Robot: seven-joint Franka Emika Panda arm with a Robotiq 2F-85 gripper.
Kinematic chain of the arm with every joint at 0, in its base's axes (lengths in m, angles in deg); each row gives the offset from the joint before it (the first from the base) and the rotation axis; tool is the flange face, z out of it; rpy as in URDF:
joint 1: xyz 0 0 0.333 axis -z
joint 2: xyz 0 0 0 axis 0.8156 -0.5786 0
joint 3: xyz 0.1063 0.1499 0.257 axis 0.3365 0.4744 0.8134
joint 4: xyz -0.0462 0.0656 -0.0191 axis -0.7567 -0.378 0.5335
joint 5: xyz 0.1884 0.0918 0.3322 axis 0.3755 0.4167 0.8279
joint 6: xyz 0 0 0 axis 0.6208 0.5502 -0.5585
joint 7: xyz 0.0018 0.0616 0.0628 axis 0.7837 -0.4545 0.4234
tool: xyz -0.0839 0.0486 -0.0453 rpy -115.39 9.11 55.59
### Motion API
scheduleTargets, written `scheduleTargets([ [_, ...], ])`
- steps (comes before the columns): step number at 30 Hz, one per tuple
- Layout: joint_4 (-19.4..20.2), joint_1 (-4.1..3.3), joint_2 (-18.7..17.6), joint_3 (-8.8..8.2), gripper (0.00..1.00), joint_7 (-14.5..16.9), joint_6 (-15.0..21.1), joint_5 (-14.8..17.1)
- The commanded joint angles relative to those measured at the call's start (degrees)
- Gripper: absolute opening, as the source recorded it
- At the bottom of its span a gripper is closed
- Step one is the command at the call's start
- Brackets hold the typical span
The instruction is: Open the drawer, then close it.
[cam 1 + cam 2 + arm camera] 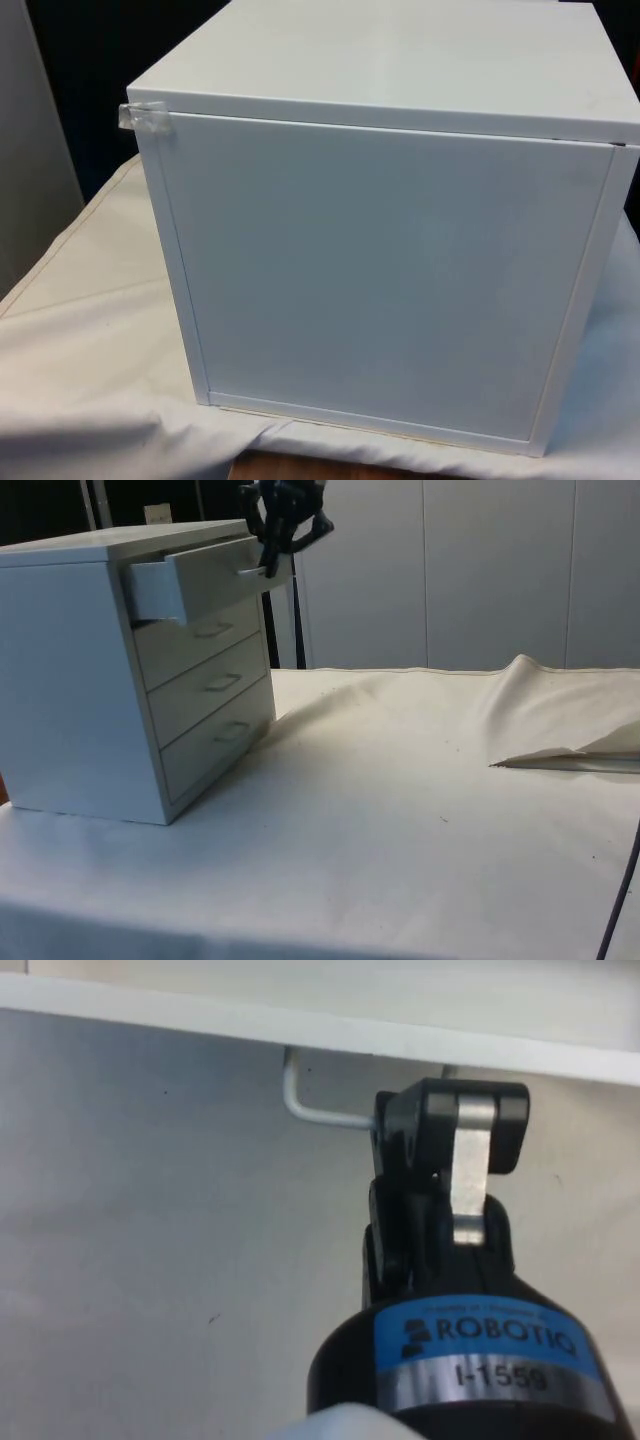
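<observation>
White-clothed table (420,810) under pale chest of drawers (70,680), top drawer (205,575) out.

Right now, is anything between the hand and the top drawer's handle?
Nothing: in the wrist view the hand is on the top drawer's handle itself.

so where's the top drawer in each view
Front view: hidden behind the chest's blank back panel.
Side view: top drawer upper left, pulled partly out, tool at its handle.
Wrist view: drawer front across the picture, tool on the handle.
Shared landmark: the chest's top edge.
</observation>
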Motion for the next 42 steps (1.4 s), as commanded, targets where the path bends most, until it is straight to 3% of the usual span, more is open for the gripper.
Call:
scheduleTargets([
  [1,1.38,0.63,1.43,-0.06,0.00,0.11,0.69,-0.92],
  [7,4.35,1.03,4.64,-0.46,0.00,1.09,0.86,-1.09],
  [8,3.90,0.23,4.30,-0.74,0.00,1.38,0.06,0.00],
  [9,4.81,1.09,5.10,-0.52,0.00,1.20,0.92,-1.09],
  [17,8.37,1.55,8.37,-0.74,0.00,2.12,1.60,-1.32],
  [18,7.16,0.57,7.33,-1.15,0.00,2.41,1.03,-0.11],
  [19,8.65,1.60,8.59,-0.74,0.00,2.23,1.72,-1.32],
  [25,10.49,1.95,10.37,-0.80,0.00,2.86,2.06,-1.32],
  [26,10.71,1.95,10.54,-0.80,0.00,2.98,2.12,-1.32],
  [27,8.82,0.80,8.82,-1.26,0.00,3.09,1.49,-0.11],
  [28,10.89,2.06,10.71,-0.74,0.00,2.98,2.06,-1.38],
  [33,11.75,2.46,11.63,-0.29,0.00,3.09,1.83,-1.83],
  [34,11.92,2.46,11.75,-0.11,0.00,2.92,1.78,-2.06],
  [35,10.60,0.97,10.66,-1.26,0.00,3.61,1.49,-0.46],
  [36,12.03,2.52,11.80,0.06,0.00,2.69,1.78,-2.35],
  [42,13.24,2.58,13.06,0.74,0.00,0.63,1.38,-5.21],
])
